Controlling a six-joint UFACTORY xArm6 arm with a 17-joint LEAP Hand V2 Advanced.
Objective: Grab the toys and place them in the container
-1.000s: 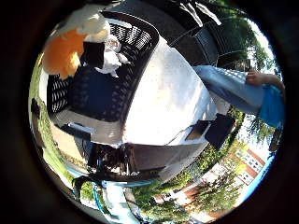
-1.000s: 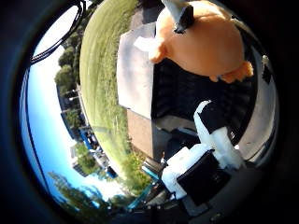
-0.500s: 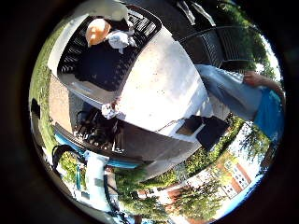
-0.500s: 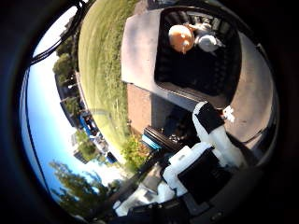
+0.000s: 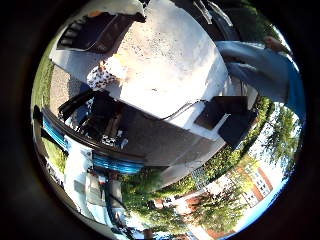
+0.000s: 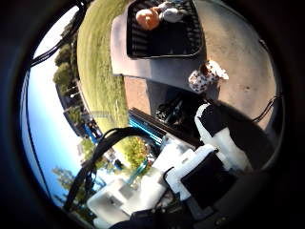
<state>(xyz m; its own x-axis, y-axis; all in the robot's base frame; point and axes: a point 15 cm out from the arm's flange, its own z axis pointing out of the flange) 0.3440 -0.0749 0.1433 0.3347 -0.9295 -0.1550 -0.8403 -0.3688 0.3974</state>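
Note:
In the right thumb side palm view a black slatted container [image 6: 176, 40] stands on a pale grey table [image 6: 233, 48]. An orange plush toy [image 6: 148, 17] and a white and grey toy [image 6: 172, 11] lie in it at one end. A small spotted toy [image 6: 202, 78] lies on the table just outside the container, near the table's edge. My hand [image 6: 205, 157] is well above the table and away from the container, its white and black fingers relaxed with nothing between them. The right little finger side palm view shows the spotted toy [image 5: 103, 73] and the container [image 5: 95, 30] too.
A person's leg in jeans [image 5: 262, 68] is at the far side of the table. Dark bags [image 5: 95, 115] and a blue-teal object [image 5: 105, 160] lie on the ground below the table's edge. Grass [image 6: 100, 57] borders the paved ground.
The orange toy, close to my palm above the container a second ago, now lies in the container. My hand has risen and drawn back, so container and table look smaller.

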